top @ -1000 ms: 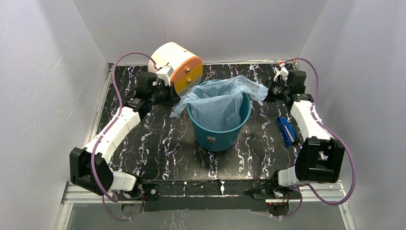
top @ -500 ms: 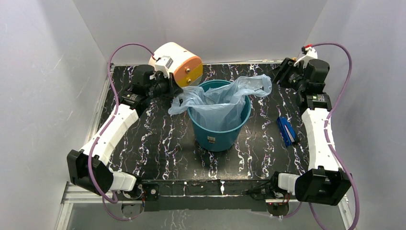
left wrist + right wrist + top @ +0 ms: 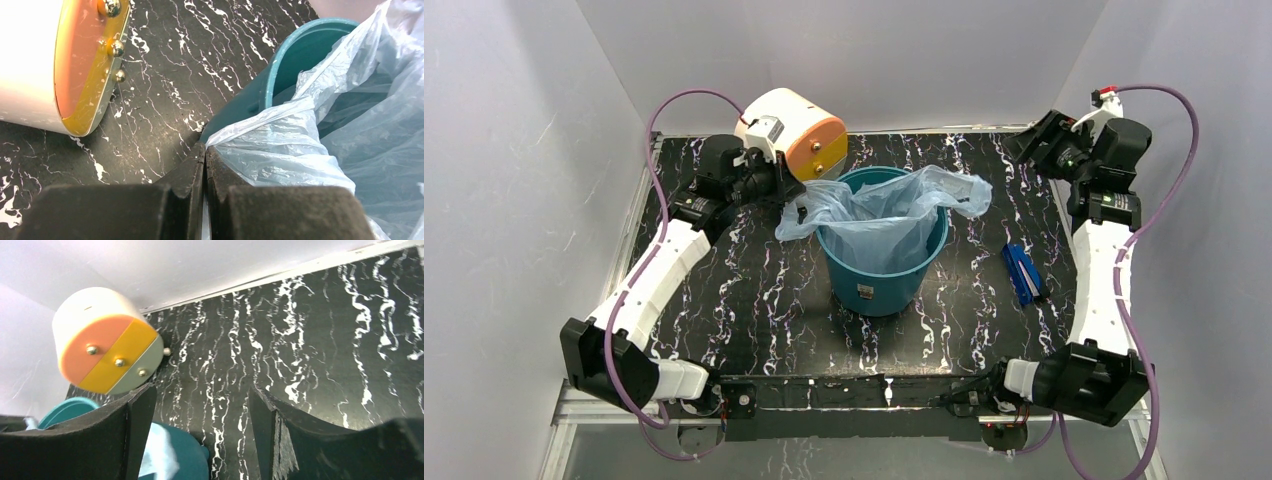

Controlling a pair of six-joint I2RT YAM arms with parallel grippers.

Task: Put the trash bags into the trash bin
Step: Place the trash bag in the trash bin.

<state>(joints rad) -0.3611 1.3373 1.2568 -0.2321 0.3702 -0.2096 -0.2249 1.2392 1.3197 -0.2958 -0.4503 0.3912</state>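
Note:
The teal trash bin [image 3: 879,285] stands upright mid-table. The pale blue trash bag [image 3: 889,215] hangs inside it, with its edges spilling over the rim on the left and right. My left gripper [image 3: 796,207] sits just left of the bin rim [image 3: 280,60], shut on the bag's left edge [image 3: 280,150]; a sliver of plastic shows between the closed fingertips [image 3: 205,147]. My right gripper [image 3: 1032,143] is raised at the back right, apart from the bag. Its jaws stand open [image 3: 200,390] with nothing between them; bin [image 3: 187,455] and bag [image 3: 157,450] lie below.
A cream and orange drum-shaped box [image 3: 792,140] lies on its side behind the bin, close to my left wrist; it also shows in the wrist views [image 3: 75,65] [image 3: 105,345]. A small dark blue flat object [image 3: 1022,272] lies right of the bin. Grey walls enclose the table.
My right gripper opened, let go of the bag's right edge and pulled up and back to the right. The freed flap settled over the rim. My left gripper kept its hold.

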